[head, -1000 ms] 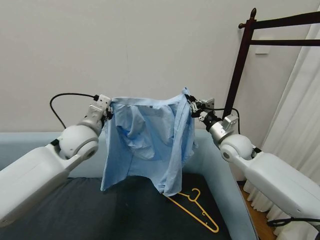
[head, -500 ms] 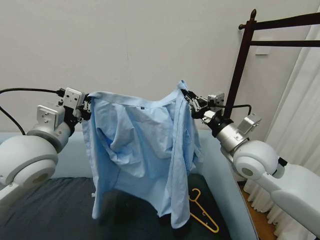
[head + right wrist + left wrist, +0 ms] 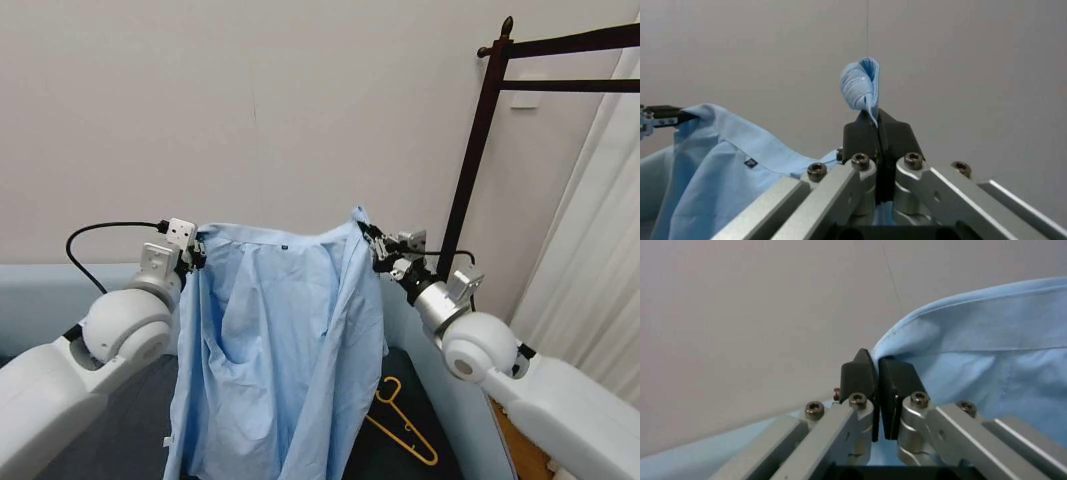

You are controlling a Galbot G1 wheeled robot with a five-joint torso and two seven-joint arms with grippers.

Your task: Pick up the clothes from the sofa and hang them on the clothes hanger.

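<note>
Left pincer (image 3: 194,254) and right pincer (image 3: 372,243) clamp the shirt (image 3: 280,340), stretched between them.

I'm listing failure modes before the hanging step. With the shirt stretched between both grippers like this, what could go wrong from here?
1. The left gripper and right gripper each pinch only a thin edge of the blue shirt in shut jaws; more spreading may pull it free.
2. The shirt's lower edge hangs close by the yellow hanger and might snag its hook.
3. The right arm works beside the dark wooden rack post; a swing could bump it.
</note>
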